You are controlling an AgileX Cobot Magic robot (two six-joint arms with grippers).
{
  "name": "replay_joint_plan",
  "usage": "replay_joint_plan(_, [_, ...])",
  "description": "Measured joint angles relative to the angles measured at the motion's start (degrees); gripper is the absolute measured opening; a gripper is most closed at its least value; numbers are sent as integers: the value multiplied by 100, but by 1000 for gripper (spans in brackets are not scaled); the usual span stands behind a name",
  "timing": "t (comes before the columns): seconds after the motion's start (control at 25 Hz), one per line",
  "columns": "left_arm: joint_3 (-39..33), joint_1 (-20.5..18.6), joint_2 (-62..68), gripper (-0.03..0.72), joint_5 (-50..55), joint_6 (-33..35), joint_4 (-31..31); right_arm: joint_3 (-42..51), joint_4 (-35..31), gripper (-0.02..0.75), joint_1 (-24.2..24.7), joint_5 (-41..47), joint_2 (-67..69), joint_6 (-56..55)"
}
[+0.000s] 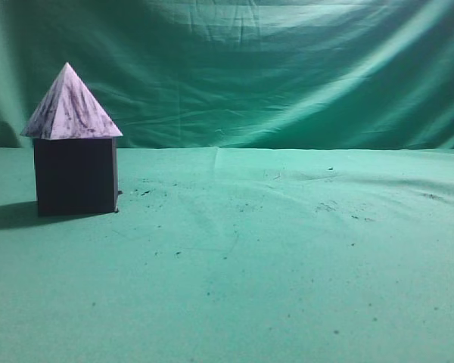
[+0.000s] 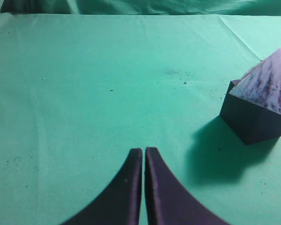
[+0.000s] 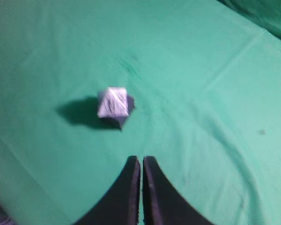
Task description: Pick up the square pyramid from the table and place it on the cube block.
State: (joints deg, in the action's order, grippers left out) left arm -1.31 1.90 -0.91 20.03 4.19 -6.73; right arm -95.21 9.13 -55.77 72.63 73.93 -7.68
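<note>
Sitting on top of the cube block [image 1: 76, 175], at the left of the table [image 1: 287, 265], the square pyramid [image 1: 70, 106] is seen with its point straight up; its base is lined up with the cube's top, so the job looks done. The pyramid is whitish-lilac with dark streaks, like marble; it is judged to be hard, light and smooth, with four slanted sides that could slip, so it is best held low on two opposite sides. The cube is dull, nearly black and sharp-edged. The table is covered in wrinkled green cloth with small dark specks. The left gripper [image 2: 144, 151] is pressed together, holding nothing; the right gripper [image 3: 141, 159] is pressed together too, well away from the blocks.
</note>
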Motion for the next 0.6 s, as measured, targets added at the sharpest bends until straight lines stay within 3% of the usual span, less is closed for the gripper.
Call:
replay_joint_plan(0.32, [0, 0, 0, 0, 0, 0, 0, 2712, 7, 0, 0, -1091, -2635, -111])
replay_joint_plan(0.6, [0, 0, 0, 0, 0, 0, 0, 3476, -117, 0, 0, -625, -3882, -111])
